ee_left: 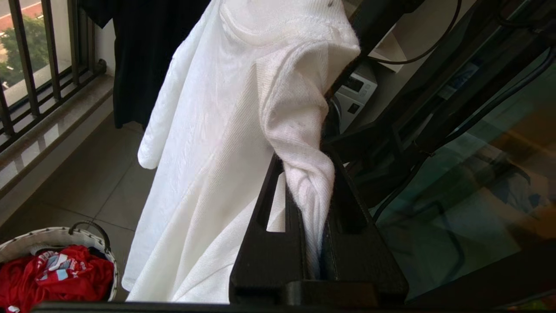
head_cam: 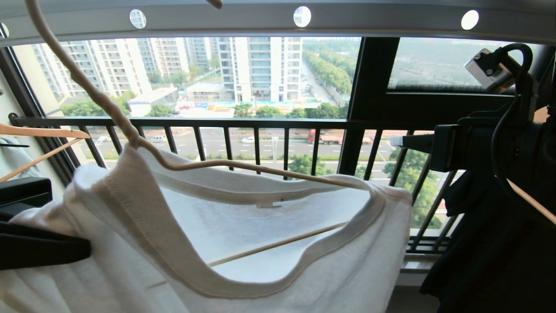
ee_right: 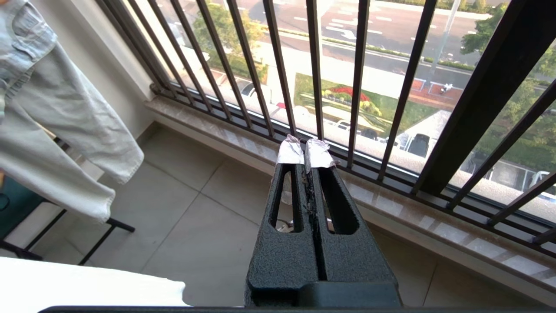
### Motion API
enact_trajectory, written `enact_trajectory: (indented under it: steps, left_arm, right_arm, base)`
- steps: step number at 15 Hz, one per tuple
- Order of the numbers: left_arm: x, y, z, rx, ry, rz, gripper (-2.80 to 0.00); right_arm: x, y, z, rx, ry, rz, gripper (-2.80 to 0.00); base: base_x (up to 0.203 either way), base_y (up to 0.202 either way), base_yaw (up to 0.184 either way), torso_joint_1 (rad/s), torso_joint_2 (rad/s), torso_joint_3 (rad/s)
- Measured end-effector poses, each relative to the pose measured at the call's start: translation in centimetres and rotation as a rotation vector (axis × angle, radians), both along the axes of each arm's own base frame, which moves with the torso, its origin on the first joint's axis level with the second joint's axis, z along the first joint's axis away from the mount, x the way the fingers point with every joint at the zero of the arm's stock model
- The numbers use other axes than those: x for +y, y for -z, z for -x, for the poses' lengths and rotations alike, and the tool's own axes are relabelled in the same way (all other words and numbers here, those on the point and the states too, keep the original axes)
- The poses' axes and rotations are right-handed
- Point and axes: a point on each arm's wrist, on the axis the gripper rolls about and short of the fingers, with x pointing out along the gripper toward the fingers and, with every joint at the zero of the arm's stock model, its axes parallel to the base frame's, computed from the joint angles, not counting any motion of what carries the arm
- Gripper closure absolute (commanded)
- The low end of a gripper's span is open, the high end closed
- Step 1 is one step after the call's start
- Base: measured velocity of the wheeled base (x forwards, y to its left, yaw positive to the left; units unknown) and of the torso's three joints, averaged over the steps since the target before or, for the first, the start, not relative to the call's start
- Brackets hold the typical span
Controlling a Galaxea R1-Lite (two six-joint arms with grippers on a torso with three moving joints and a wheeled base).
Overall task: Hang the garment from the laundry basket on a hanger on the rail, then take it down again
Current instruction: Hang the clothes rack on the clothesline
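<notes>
Balcony setting. White T-shirt (head_cam: 269, 226) sat on the thin cream hanger (head_cam: 108, 108), collar stretched open around the hanger's shoulder wire and the lower bar visible through the neck hole. The hanger's twisted neck ran up toward the pale grey rail (head_cam: 369, 19) with round holes overhead; the hook itself was cut off at the frame top, so whether it was on the rail could not be told.

Left gripper (ee_left: 310, 182) was clamped narrow on a twisted bunch of the shirt's fabric, with the rest of the shirt draping down past it. In the head view it showed only as a dark shape at the left edge against the shirt.

Right gripper (ee_right: 304, 150) was closed with the foil-wrapped tips together, holding nothing, pointing toward the black window railing (ee_right: 317, 65) above a pale stone sill (ee_right: 434, 226).

The floor was beige tile (ee_right: 182, 226). The laundry basket (ee_left: 93, 243), white woven rim and dark handle loop, stood on the tile below the shirt with a red garment (ee_left: 52, 278) in it. A pale denim piece (ee_right: 52, 130) hung near the side wall. A dark garment (ee_left: 143, 56) hung by the railing beside the shirt. Wooden hangers (head_cam: 39, 132) showed at the far left. High-rise blocks and a road with cars were outside, beyond the window.
</notes>
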Motion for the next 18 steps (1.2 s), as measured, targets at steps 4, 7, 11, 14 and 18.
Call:
enact_trajectory:
  steps: [4,7,11,14,18]
  left_arm:
    - [-0.4,0.5,-0.4,0.028,0.032,-0.002,0.00]
    - [-0.8,0.9,-1.0,0.060,0.053,-0.008,0.00]
    - [-0.5,1.0,-1.5,0.071,0.019,-0.016,0.00]
    - [0.1,1.0,-1.3,0.067,-0.038,-0.027,0.00]
    - [2.1,1.4,0.5,0.052,-0.217,-0.043,0.00]
  right_arm:
    - [-0.5,-0.9,2.0,-0.040,-0.015,-0.021,0.00]
    - [-1.0,-1.9,4.2,-0.067,-0.027,-0.067,0.00]
    - [-2.0,-2.4,6.6,-0.059,-0.015,-0.105,0.00]
    - [-2.3,-2.0,7.2,-0.053,-0.012,-0.102,0.00]
    - [-2.1,-1.2,6.8,-0.022,-0.011,-0.089,0.00]
  base:
    - [0.000,0.000,0.000,0.000,0.00,0.000]
    - [0.000,0.000,0.000,0.000,0.00,0.000]
    - [0.000,0.000,0.000,0.000,0.00,0.000]
    - [0.000,0.000,0.000,0.000,0.00,0.000]
    - [0.000,0.000,0.000,0.000,0.00,0.000]
